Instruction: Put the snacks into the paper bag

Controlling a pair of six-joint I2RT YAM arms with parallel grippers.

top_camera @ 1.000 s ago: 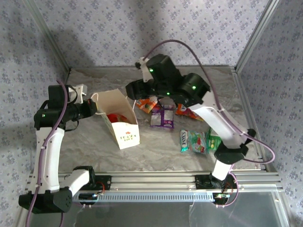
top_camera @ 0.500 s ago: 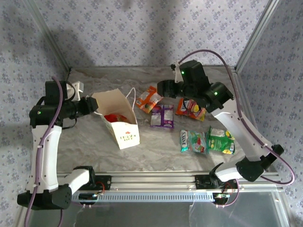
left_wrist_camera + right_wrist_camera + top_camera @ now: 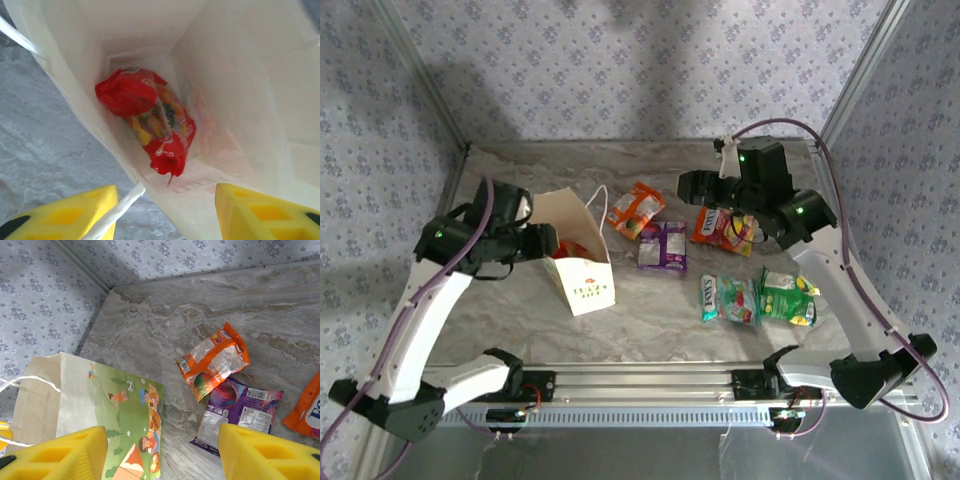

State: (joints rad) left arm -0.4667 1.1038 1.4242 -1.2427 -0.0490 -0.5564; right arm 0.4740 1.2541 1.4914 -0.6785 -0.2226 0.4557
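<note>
The white paper bag (image 3: 582,275) stands open at left centre, with a red snack packet (image 3: 150,117) lying in its bottom. My left gripper (image 3: 546,243) hangs open over the bag's left rim. Its yellow fingers (image 3: 65,212) straddle the bag wall and a cord handle (image 3: 117,212) without pinching them. My right gripper (image 3: 688,186) is open and holds nothing, above the table at the back, right of the bag. On the table lie orange (image 3: 636,210), purple (image 3: 665,245), orange-yellow (image 3: 723,228), teal-green (image 3: 728,298) and bright green (image 3: 788,296) packets.
The right wrist view looks down on the bag's cartoon-printed side (image 3: 120,415), the orange packet (image 3: 212,360) and the purple packet (image 3: 240,412). Metal frame posts (image 3: 425,80) and patterned walls (image 3: 640,70) close in the marble tabletop (image 3: 650,305).
My left gripper has opened and swung right, over the bag's mouth. My right arm has drawn back from beside the bag to the right, uncovering more of the packets.
</note>
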